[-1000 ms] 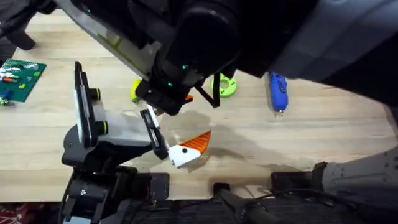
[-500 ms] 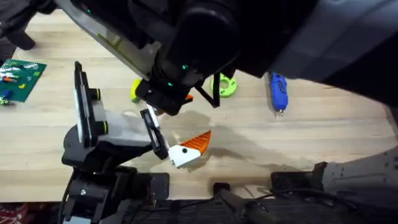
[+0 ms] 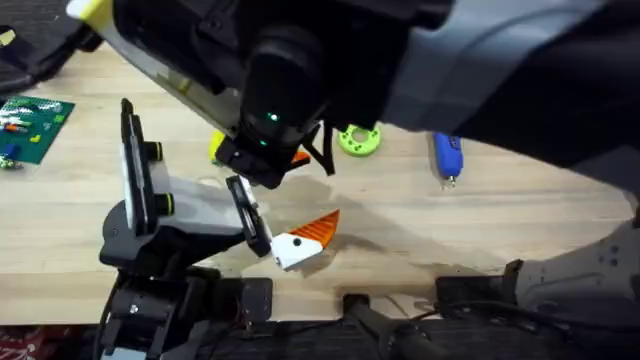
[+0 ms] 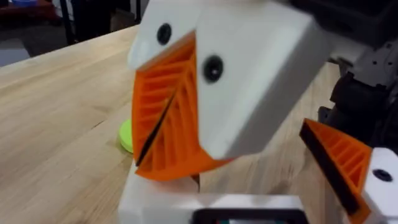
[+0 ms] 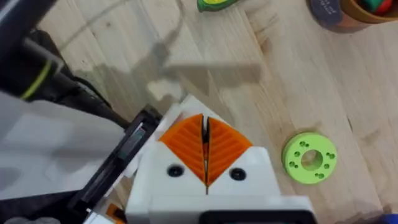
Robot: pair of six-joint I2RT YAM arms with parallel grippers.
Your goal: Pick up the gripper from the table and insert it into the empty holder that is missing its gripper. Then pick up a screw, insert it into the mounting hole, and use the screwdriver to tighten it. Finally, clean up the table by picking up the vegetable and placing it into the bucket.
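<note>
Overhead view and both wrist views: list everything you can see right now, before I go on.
holder: one, grey and black, left near side of the table
gripper: one, white base with orange wedge, at the end of the holder's rail
screwdriver: one, blue, lying at the right
vegetable: one, yellow-green, beyond the holder, partly under an arm
ring: one, lime green, middle of the table
bucket: one, orange-brown with purple band, beyond the ring
circuit board: one, green, far left
table: one, light wood
left gripper: only one white finger, orange pad, open
right gripper: white, orange pads, shut
</note>
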